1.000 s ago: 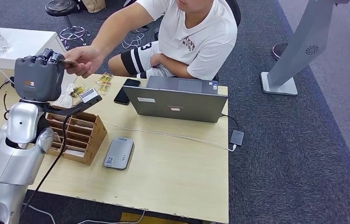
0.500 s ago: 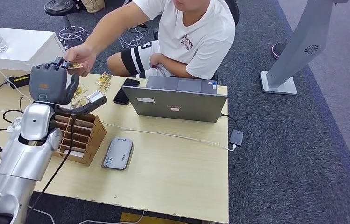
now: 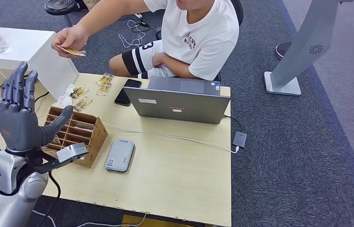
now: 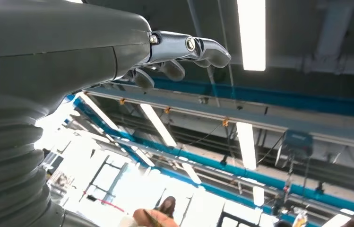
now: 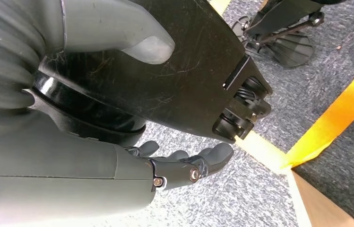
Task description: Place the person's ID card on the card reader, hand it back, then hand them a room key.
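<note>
The left hand [image 3: 18, 118] is raised at about 8 o'clock in the head view, fingers spread apart and upright, holding nothing. Up at 11 o'clock the person's hand [image 3: 72, 40] pinches a card [image 3: 71, 50], well apart from the robot's fingers. Whether this is the ID card or a room key cannot be told, so the step is either a handover just finished or one about to begin.

If a room key is next, the left hand would need to come down to the wooden slotted rack [image 3: 81, 134] just beside it, between 8 and 9 o'clock, and pinch a thin card from a slot. The card reader [image 3: 120, 154] lies flat beside the rack, bare on top.

The right hand [image 5: 184, 165] hangs low over the carpet, fingers loosely apart, empty.

The pale wooden surface [image 3: 179, 170] also carries a phone [image 3: 127, 92], a grey laptop [image 3: 180, 101] at 12 o'clock and a white cable [image 3: 165, 136]. Grey carpet [image 3: 307, 156] fills the right, with a grey stand [image 3: 302, 52] at 2 o'clock.
</note>
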